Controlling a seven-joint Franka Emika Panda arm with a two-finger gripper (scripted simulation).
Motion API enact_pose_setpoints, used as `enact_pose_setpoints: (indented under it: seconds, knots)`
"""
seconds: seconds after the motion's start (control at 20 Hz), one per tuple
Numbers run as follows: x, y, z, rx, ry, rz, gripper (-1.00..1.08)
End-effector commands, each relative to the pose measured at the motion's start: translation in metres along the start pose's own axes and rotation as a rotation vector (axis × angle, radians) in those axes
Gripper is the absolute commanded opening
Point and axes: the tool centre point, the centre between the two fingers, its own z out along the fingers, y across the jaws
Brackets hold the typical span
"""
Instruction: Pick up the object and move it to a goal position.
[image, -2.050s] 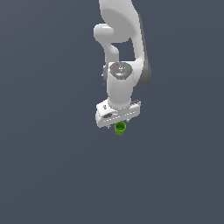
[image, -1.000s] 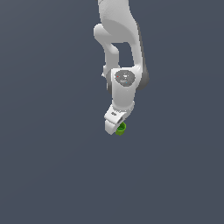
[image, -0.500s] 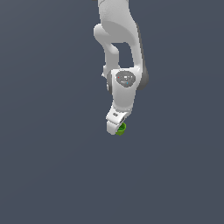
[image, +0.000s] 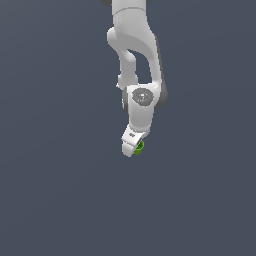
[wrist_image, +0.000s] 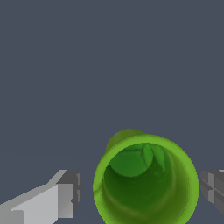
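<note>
You have only a flat, dark grey-blue ground (image: 55, 190) all round, unmarked, perhaps a floor, though that's unclear.

The object (image: 139, 146) is showing as a tiny bright green speck slightly below the middle of the exterior view. In the wrist view the object (wrist_image: 145, 183) is filling the lower centre-right, a hollow green cup with a round rim, its open mouth facing the camera.
</note>
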Motion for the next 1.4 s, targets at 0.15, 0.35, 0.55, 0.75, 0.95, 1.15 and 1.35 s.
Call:
enact_pose_setpoints:
  seconds: [0.15, 0.35, 0.55, 0.75, 0.95, 1.15, 1.35]
  knots:
    - [0.000, 0.000, 0.021, 0.000, 0.000, -0.002, 1.00]
    - [0.000, 0.000, 0.024, 0.000, 0.000, -0.002, -1.00]
    - [0.000, 0.000, 0.024, 0.000, 0.000, -0.002, -1.00]
    - [0.000, 0.000, 0.024, 0.000, 0.000, -0.002, -1.00]
    - [0.001, 0.000, 0.022, -0.001, 0.000, -0.001, -1.00]
    - [0.006, -0.009, 0.016, -0.001, 0.000, -0.001, -1.00]
    - [0.017, -0.027, 0.003, -0.001, 0.000, -0.001, -1.00]
